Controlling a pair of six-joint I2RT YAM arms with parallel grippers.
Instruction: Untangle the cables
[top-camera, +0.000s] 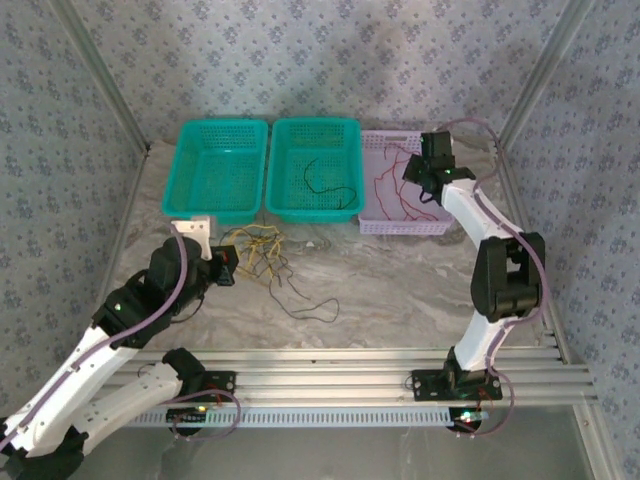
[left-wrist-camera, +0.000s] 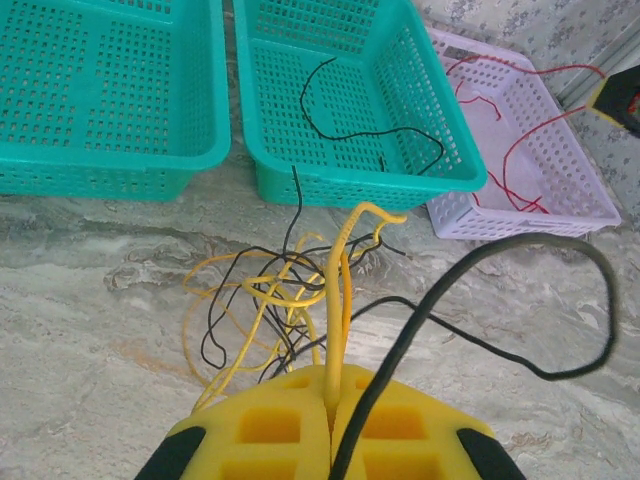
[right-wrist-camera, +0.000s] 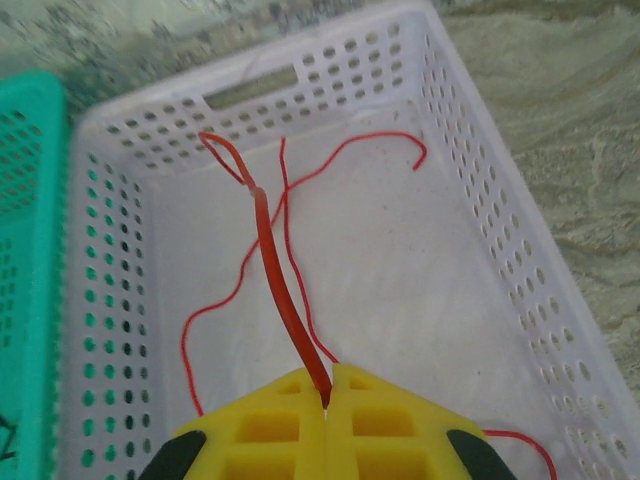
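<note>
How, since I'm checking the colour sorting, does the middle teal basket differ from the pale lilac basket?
The teal basket is bright green-blue; the lilac basket is pale, nearly white. The teal basket holds a black wire; the lilac basket holds red wires. The teal basket stands mid-row, the lilac basket at the right end. Both are rectangular, perforated plastic baskets on the far side of the table.

Yellow-black cables (left-wrist-camera: 285, 288) lie knotted together — red cables (right-wrist-camera: 271, 255) apart, loosely looped.

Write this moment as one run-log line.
left pincer shut on yellow cable; right pincer shut on red cable, over lilac basket; tangle on table
</note>
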